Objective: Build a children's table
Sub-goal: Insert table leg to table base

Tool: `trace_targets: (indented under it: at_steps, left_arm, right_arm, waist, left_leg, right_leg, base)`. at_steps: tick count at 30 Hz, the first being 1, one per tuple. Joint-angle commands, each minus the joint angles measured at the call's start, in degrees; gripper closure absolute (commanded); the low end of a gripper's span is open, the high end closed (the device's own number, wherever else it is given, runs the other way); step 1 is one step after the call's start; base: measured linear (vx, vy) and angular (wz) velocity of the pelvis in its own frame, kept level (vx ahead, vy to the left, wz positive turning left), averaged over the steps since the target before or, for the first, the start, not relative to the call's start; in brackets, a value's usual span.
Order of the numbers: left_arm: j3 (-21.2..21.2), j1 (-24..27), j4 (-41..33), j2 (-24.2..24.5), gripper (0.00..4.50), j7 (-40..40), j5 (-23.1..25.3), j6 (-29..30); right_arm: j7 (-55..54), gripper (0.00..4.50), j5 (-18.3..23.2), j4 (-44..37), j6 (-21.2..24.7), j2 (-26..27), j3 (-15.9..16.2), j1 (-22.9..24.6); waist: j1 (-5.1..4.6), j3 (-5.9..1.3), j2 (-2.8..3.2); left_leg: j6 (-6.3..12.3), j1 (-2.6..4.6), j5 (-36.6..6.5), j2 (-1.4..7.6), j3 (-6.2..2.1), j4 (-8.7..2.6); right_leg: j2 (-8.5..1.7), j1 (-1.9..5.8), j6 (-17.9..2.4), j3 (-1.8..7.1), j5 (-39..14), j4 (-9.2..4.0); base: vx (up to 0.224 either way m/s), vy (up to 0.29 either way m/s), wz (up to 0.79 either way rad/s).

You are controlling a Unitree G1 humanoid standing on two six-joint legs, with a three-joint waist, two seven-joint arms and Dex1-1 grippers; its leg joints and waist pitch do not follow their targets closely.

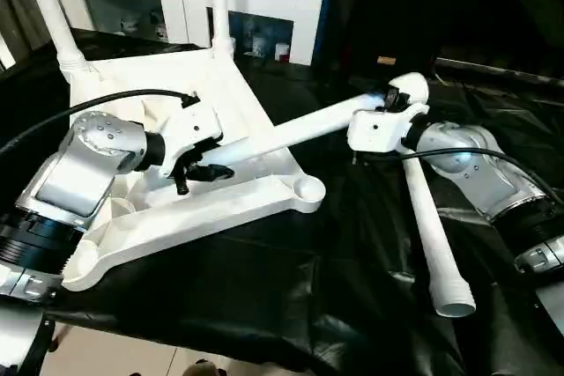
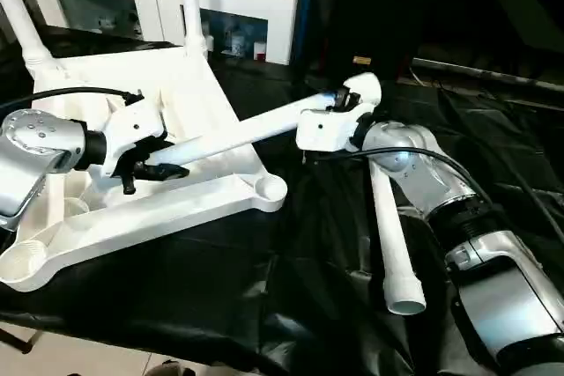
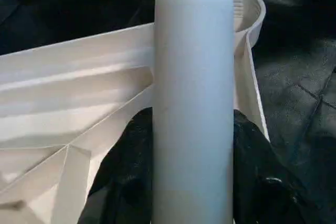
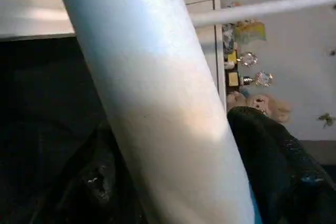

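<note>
Black cloth point(image 1: 352, 288) covers the big work surface across most of the frame; its near edge runs along the bottom left, pale floor point(image 1: 132, 360) showing below it. White cabinet point(image 1: 256, 6) with glass doors lines the top, behind the work. Open cloth lies at centre bottom, between the two arms, and at upper right. Tabletop point(image 1: 211, 209) of the children's table lies upside down at left of centre, ribbed underside up, one long edge running toward an empty round corner socket point(image 1: 307, 189) near frame centre; its lower-left corner comes close to the cloth's near edge. Two legs already stand upright in the far sockets: one at upper left point(image 1: 55, 11), one at top centre point(image 1: 218, 2). A third leg point(image 1: 300, 125) is held level in the air, slanting from the centre left up toward the right, passing above the empty socket. Left claw point(image 1: 196, 165) grips this leg at its lower left end, black fingers point(image 3: 123, 182) pressed to either side of the tube in the left wrist view. Right claw point(image 1: 388, 103) sits at the leg's upper right end; fingers point(image 4: 273, 166) flank the tube, but whether they are clamped on it I cannot tell. The fourth leg point(image 1: 432, 235) lies loose on the cloth at right, under the right forearm, wide open end toward the bottom of the frame.
</note>
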Motion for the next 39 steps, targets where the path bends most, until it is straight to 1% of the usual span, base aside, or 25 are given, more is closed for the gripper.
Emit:
trace_targets:
  at_steps: [1,4,5,7,8,11,13,16,19,20,22,23,24,25,26,27,28,30,31,33,34,35,36,37,39]
  left_arm:
    - [2.2,-1.2,-1.9,0.0,2.98,0.8,-1.5,-0.8]
    - [2.6,-1.4,-1.7,0.0,2.98,1.0,-1.3,-0.8]
    - [2.7,-1.5,-1.6,-0.1,2.42,1.1,-1.2,-0.9]
    - [4.6,-2.6,-0.1,-0.7,2.28,2.0,-2.2,-1.1]
    - [5.2,-2.8,0.0,-0.8,2.28,2.0,-2.8,-0.8]
    - [8.8,-3.6,0.9,-0.6,1.91,1.0,-5.8,-1.5]
    - [10.5,-4.2,2.1,0.0,1.85,0.7,-6.6,-2.2]
    - [12.9,-4.7,3.7,0.4,1.7,0.5,-7.8,-4.0]
    - [17.0,-5.7,6.3,-0.6,1.68,2.8,-9.8,-7.0]
    - [20.0,-6.9,8.3,-1.9,1.68,5.2,-11.5,-8.9]
    - [22.4,-8.1,9.9,-3.1,1.68,7.8,-12.6,-9.9]
    - [28.0,-12.5,17.1,-5.1,1.68,17.2,-14.2,-13.1]
    - [28.5,-12.8,17.7,-5.2,1.68,18.0,-14.3,-13.4]
    - [29.9,-14.6,21.5,-5.3,1.68,24.1,-13.1,-15.2]
    - [30.9,-15.7,24.5,-5.0,1.68,28.3,-12.1,-16.9]
    - [31.6,-16.2,26.7,-4.7,1.68,31.2,-11.2,-18.1]
    - [32.0,-16.4,28.6,-4.3,1.68,34.4,-10.1,-19.0]
    - [32.4,-16.5,30.2,-4.2,1.68,36.4,-9.3,-19.7]
    - [32.6,-16.2,31.7,-4.2,1.68,37.6,-8.9,-19.7]
    - [32.5,-15.8,32.3,-4.5,1.68,37.7,-8.7,-19.9]
    - [32.0,-15.6,33.4,-5.3,1.68,37.3,-8.7,-20.0]
    - [31.0,-15.2,33.9,-6.5,1.68,35.8,-8.8,-19.6]
    - [30.3,-14.9,33.8,-7.3,1.68,34.8,-8.9,-19.5]
    - [29.6,-14.7,33.6,-8.0,1.68,34.2,-9.0,-19.7]
    - [28.5,-14.0,32.1,-9.1,1.68,32.0,-9.7,-18.6]
  right_arm:
    - [1.4,1.84,1.6,2.0,0.5,0.4,-0.2,1.8]
    - [1.9,1.89,1.8,2.0,0.6,0.7,-0.5,2.2]
    - [2.0,1.9,1.9,2.0,0.6,0.8,-0.7,2.2]
    - [2.3,1.91,2.3,2.0,0.7,0.9,-1.3,2.7]
    - [2.5,1.91,2.3,2.0,0.7,0.9,-1.4,2.8]
    - [3.2,2.18,2.6,2.4,0.2,1.1,-1.5,3.4]
    - [3.3,2.22,2.5,2.3,0.2,1.1,-1.6,3.6]
    - [3.5,2.33,2.5,2.5,0.3,1.2,-1.6,3.8]
    - [4.6,2.54,3.3,2.9,0.6,1.4,-2.2,4.1]
    - [5.3,2.55,4.0,3.2,1.1,1.6,-2.5,4.3]
    - [5.8,2.57,4.6,3.6,1.4,1.8,-2.8,4.5]
    - [6.0,2.58,4.8,4.6,3.2,2.2,-3.1,4.9]
    - [6.0,2.59,4.8,4.7,3.4,2.2,-3.2,5.0]
    - [6.0,2.59,5.3,5.2,4.6,2.7,-3.6,5.3]
    - [5.6,2.59,5.8,5.8,5.8,3.2,-4.2,5.5]
    - [5.7,2.59,6.6,6.4,6.5,3.6,-4.8,5.7]
    - [6.0,2.59,8.0,6.7,7.6,4.4,-5.7,6.0]
    - [6.1,2.59,10.3,6.8,9.3,5.5,-7.4,6.4]
    - [6.2,2.59,14.1,6.6,12.7,7.5,-10.5,6.9]
    - [6.3,2.59,16.6,6.3,14.5,8.7,-12.3,7.2]
    - [8.0,2.59,22.6,4.8,18.1,11.4,-15.9,7.6]
    - [11.3,2.6,30.9,1.5,23.0,14.9,-20.0,8.4]
    - [13.4,2.6,35.2,-0.6,25.6,16.4,-21.7,8.8]
    - [15.2,2.6,38.1,-2.3,27.8,17.3,-22.7,9.1]
    - [17.6,2.61,41.3,-4.4,29.8,18.1,-23.3,9.5]
  waist:
    - [-0.22,-4.28,0.48]
    - [-0.23,-4.28,0.58]
    - [-0.23,-4.29,0.52]
    - [-0.15,-4.3,0.53]
    - [-0.03,-4.35,0.74]
    - [-0.19,-4.36,0.26]
    - [-0.16,-4.27,0.69]
    - [-0.24,-4.22,0.51]
    - [-0.21,-4.15,0.57]
    - [-0.19,-4.14,0.52]
    - [-0.2,-4.22,0.65]
    - [-0.2,-4.21,0.1]
    - [-0.16,-4.14,0.26]
    - [-0.22,-4.33,0.46]
    - [-0.24,-4.21,0.09]
    - [-0.13,-4.2,0.14]
    - [-0.24,-4.09,0.03]
    - [-0.15,-4.09,0.18]
    - [-0.13,-4.22,0.22]
    - [-0.04,-4.36,0.26]
    - [-0.03,-4.33,0.56]
    - [-0.06,-4.36,0.5]
    - [0.28,-4.39,0.56]
    - [0.37,-4.48,0.91]
    - [0.67,-4.53,0.99]
  left_leg:
    - [-1.77,1.32,-12.6,1.0,0.15,-3.66]
    - [-1.84,1.36,-12.8,1.0,0.13,-3.67]
    - [-1.79,1.34,-12.7,1.0,0.12,-3.66]
    - [-1.73,1.32,-12.7,0.98,0.13,-3.65]
    - [-1.84,1.48,-12.9,0.96,0.16,-3.6]
    - [-1.78,1.23,-12.9,0.87,0.11,-3.63]
    - [-1.86,1.27,-13.2,0.89,0.05,-3.7]
    - [-2.22,1.4,-14.1,0.94,0.05,-3.69]
    - [-2.34,1.48,-15.1,0.98,0.05,-3.75]
    - [-2.34,1.44,-15.1,0.96,0.03,-3.76]
    - [-2.4,1.59,-15.7,1.01,0.01,-3.73]
    - [-2.24,1.51,-15.7,1.05,0.05,-3.73]
    - [-2.11,1.54,-16.0,0.69,0.22,-3.51]
    - [-2.13,1.46,-16.2,0.88,-0.12,-3.62]
    - [-2.18,1.07,-15.9,0.83,-0.28,-3.72]
    - [-2.41,1.28,-16.2,0.92,-0.26,-3.71]
    - [-2.51,1.4,-16.9,0.97,-0.29,-3.74]
    - [-2.54,1.47,-17.0,1.06,-0.27,-3.74]
    - [-2.24,1.49,-15.8,1.13,-0.23,-3.75]
    - [-2.17,1.49,-14.9,1.23,-0.28,-3.76]
    - [-2.02,1.53,-14.6,1.24,-0.25,-3.77]
    - [-1.47,1.6,-14.7,1.27,-0.19,-3.85]
    - [-1.27,1.83,-15.0,1.53,-0.28,-3.87]
    - [-0.77,1.86,-15.0,1.7,-0.38,-3.98]
    - [-0.97,1.85,-14.0,1.8,-0.34,-4.02]
  right_leg:
    - [-1.6,2.6,-12.1,1.74,-6.3,-3.65]
    - [-1.59,2.59,-12.2,1.75,-6.1,-3.69]
    - [-1.58,2.63,-12.3,1.75,-5.9,-3.64]
    - [-1.61,2.67,-12.3,1.77,-5.9,-3.61]
    - [-1.68,2.56,-12.8,1.78,-5.4,-3.65]
    - [-1.53,2.79,-12.6,1.68,-5.6,-3.56]
    - [-1.59,2.63,-13.0,1.66,-5.8,-3.64]
    - [-1.54,2.64,-12.8,1.68,-6.3,-3.71]
    - [-1.57,2.5,-12.7,1.71,-7.5,-3.81]
    - [-1.59,2.52,-12.7,1.71,-7.6,-3.84]
    - [-1.59,2.48,-13.0,1.69,-7.2,-3.81]
    - [-1.58,2.51,-13.1,1.64,-7.1,-3.85]
    - [-1.15,2.3,-13.3,1.65,-7.2,-3.82]
    - [-1.5,2.71,-13.1,1.62,-6.6,-3.69]
    - [-1.5,2.97,-12.4,1.5,-7.2,-3.78]
    - [-1.58,2.77,-12.0,1.52,-8.0,-3.85]
    - [-1.7,2.55,-11.4,1.58,-9.7,-3.99]
    - [-1.72,2.37,-11.1,1.68,-10.1,-4.08]
    - [-1.81,2.4,-11.6,1.73,-8.5,-3.85]
    - [-1.85,2.43,-12.2,1.65,-6.9,-3.69]
    - [-1.86,2.34,-12.9,1.64,-5.7,-3.59]
    - [-1.87,2.5,-13.6,1.64,-4.5,-3.58]
    - [-2.13,2.51,-13.9,1.67,-4.1,-3.59]
    - [-2.04,2.42,-14.8,1.47,-2.6,-3.4]
    - [-2.16,2.51,-15.7,1.39,-0.5,-3.21]
  base:
    - [0.0,0.0,0.0]
    - [0.0,0.0,0.0]
    - [0.0,0.0,0.0]
    - [0.0,0.0,0.0]
    - [0.0,0.0,0.0]
    - [0.0,0.0,0.0]
    - [0.0,0.0,0.0]
    - [0.0,0.0,0.0]
    - [0.0,0.0,0.0]
    - [0.0,0.0,0.0]
    - [0.0,0.0,0.0]
    - [0.0,0.0,0.0]
    - [0.0,0.0,0.0]
    - [0.0,0.0,0.0]
    - [0.0,0.0,0.0]
    - [0.0,0.0,0.0]
    - [0.0,0.0,0.0]
    - [0.0,0.0,0.0]
    - [0.0,0.0,0.0]
    - [0.0,0.0,0.0]
    - [0.0,0.0,0.0]
    - [0.0,0.0,0.0]
    - [0.0,0.0,0.0]
    - [0.0,0.0,0.0]
    - [0.0,0.0,0.0]
